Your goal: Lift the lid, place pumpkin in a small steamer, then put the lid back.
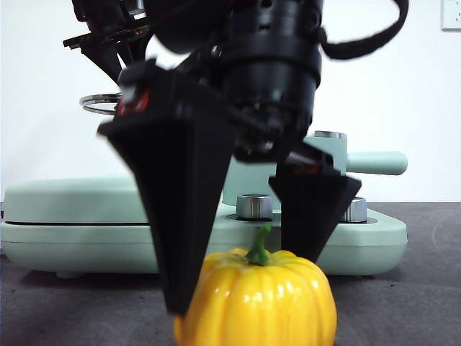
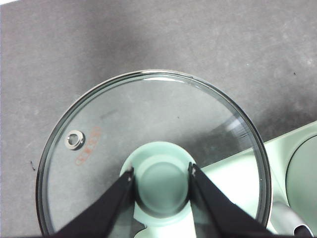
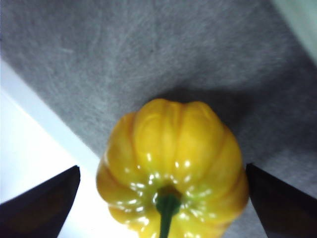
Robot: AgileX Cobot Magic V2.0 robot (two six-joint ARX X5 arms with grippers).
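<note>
The yellow-orange pumpkin (image 1: 266, 303) (image 3: 173, 163) with a green stem stands on the dark table at the front. My right gripper (image 1: 241, 285) (image 3: 161, 167) has come down over it, open, with one jaw on each side and not touching it. High at the back left, my left gripper (image 1: 108, 50) (image 2: 161, 169) is shut on the mint-green knob of the lid (image 1: 101, 103) (image 2: 148, 148), a glass disc with a metal rim, held in the air. The small steamer (image 1: 374, 163) is mostly hidden behind the right arm; its side handle sticks out to the right.
A wide, flat mint-green base (image 1: 72, 216) with chrome knobs (image 1: 253, 206) spans the table behind the pumpkin. In the right wrist view the table's edge (image 3: 59, 129) runs close beside the pumpkin. A white wall closes the back.
</note>
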